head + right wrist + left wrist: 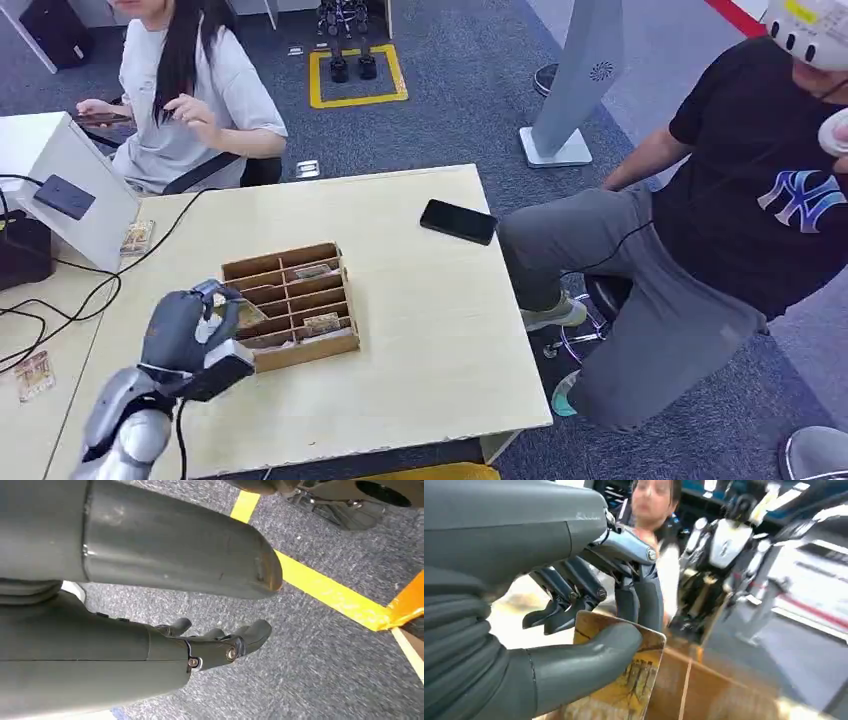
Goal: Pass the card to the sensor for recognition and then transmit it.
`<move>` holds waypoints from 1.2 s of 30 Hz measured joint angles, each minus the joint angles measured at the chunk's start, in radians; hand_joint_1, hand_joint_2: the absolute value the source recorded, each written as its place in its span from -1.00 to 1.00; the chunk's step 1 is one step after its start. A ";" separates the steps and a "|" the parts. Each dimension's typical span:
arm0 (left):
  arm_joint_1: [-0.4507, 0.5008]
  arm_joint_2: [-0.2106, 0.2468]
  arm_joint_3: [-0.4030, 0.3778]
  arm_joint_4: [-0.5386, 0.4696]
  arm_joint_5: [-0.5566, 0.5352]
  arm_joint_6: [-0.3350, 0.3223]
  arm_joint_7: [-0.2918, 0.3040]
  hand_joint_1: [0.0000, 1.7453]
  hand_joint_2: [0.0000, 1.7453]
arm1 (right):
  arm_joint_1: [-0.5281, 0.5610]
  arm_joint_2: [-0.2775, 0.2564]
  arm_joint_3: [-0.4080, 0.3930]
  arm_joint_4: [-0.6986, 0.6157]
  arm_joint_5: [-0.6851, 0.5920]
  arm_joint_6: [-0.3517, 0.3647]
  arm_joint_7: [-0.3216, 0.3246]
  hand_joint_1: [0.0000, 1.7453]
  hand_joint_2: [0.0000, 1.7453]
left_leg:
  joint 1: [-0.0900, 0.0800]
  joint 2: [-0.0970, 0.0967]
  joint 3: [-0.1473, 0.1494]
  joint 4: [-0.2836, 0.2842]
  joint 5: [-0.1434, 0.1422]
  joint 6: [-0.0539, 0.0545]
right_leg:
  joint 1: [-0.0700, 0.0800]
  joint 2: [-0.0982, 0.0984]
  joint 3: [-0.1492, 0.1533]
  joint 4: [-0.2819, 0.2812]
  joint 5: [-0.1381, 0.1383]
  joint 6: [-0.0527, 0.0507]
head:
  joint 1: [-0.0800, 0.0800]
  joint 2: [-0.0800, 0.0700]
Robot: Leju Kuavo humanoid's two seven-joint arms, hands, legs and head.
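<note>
Your left robot hand pinches the card just beside the wooden tray, so pickup looks done, scanning at the sensor beyond the tray and handover remain; right robot hand hangs open, fingers loosely curled.

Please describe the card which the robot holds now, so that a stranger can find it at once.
On the light wooden table stands a brown divided box. At its left edge, the left robot hand pinches a yellowish printed card; the other cards lie in compartments or flat on the table.
</note>
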 joint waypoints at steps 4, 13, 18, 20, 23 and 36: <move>-0.165 0.128 0.040 -0.101 0.142 -0.190 0.033 1.00 1.00 | -0.001 0.000 -0.008 0.000 0.003 0.002 0.003 -1.00 -1.00 | 0.000 0.001 0.000 0.000 0.002 -0.002 | 0.000 0.001 -0.001 0.002 0.002 -0.002 | 0.000 0.000; -0.254 0.222 0.066 -0.169 0.133 -0.203 0.039 1.00 1.00 | -0.003 0.000 -0.027 0.000 0.014 0.000 0.003 -1.00 -1.00 | -0.001 0.001 0.000 0.000 0.002 -0.002 | 0.000 0.001 -0.001 0.002 0.002 -0.002 | 0.000 0.000; -0.259 0.230 0.066 -0.174 0.131 -0.200 0.039 1.00 1.00 | -0.003 0.000 -0.030 0.000 0.014 0.000 0.000 -1.00 -1.00 | -0.001 0.001 0.000 0.000 0.002 -0.002 | -0.001 0.001 -0.001 0.002 0.002 -0.001 | 0.000 0.000; -0.259 0.233 0.066 -0.175 0.127 -0.199 0.039 1.00 1.00 | -0.003 0.000 -0.030 0.000 0.014 0.000 0.000 -1.00 -1.00 | -0.001 0.001 0.000 0.000 0.002 -0.002 | -0.001 0.001 -0.001 0.002 0.002 -0.001 | 0.000 0.000; -0.260 0.232 0.066 -0.174 0.096 -0.183 0.049 1.00 1.00 | -0.004 0.000 -0.031 0.000 0.016 0.000 0.000 -1.00 -1.00 | -0.001 0.001 0.000 0.000 0.002 -0.002 | -0.001 0.001 -0.002 0.002 0.002 -0.001 | 0.000 0.000; -0.371 0.159 0.050 0.069 -0.176 0.011 0.128 1.00 1.00 | -0.013 0.001 -0.031 -0.003 0.036 0.014 0.016 -1.00 -1.00 | -0.001 0.001 0.000 0.000 0.002 -0.001 | -0.001 0.001 -0.002 0.002 0.003 -0.002 | 0.000 0.000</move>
